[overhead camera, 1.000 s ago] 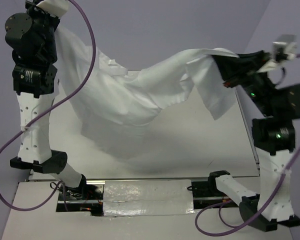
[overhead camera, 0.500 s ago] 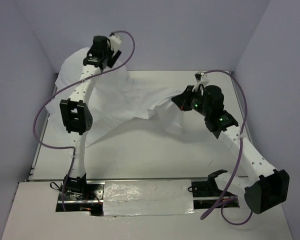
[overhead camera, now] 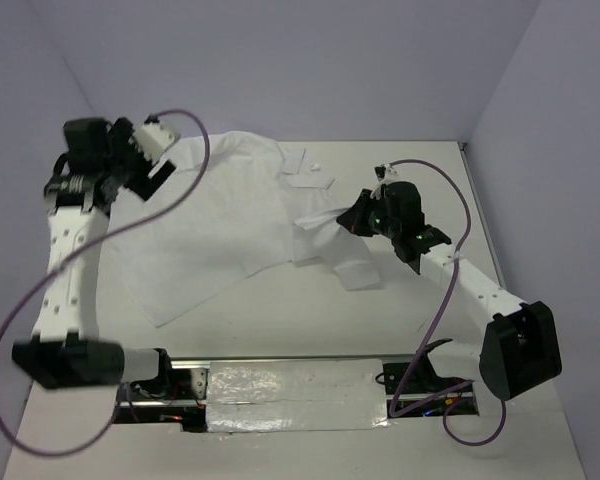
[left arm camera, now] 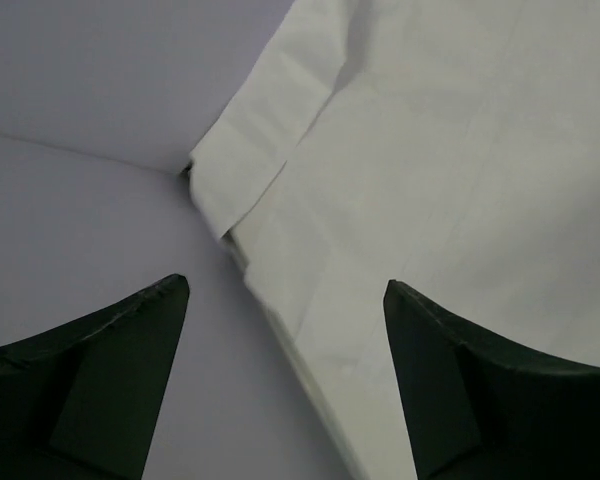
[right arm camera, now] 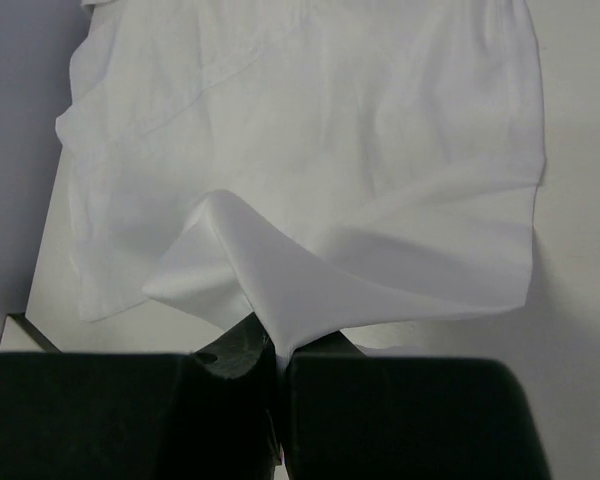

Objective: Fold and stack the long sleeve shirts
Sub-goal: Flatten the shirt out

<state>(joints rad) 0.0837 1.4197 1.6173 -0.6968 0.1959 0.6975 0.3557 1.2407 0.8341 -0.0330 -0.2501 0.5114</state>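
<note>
Bunching is the worry tbh: the shirt (overhead camera: 220, 230) is clamped only by the right gripper (right arm camera: 278, 352). The left gripper (left arm camera: 285, 285) is spread apart and empty, so cloth ahead could get dragged.

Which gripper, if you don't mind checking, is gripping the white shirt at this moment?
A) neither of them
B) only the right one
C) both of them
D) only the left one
B: the right gripper is shut on a raised fold of the shirt, while the left gripper stands open with nothing between its fingers.
</note>
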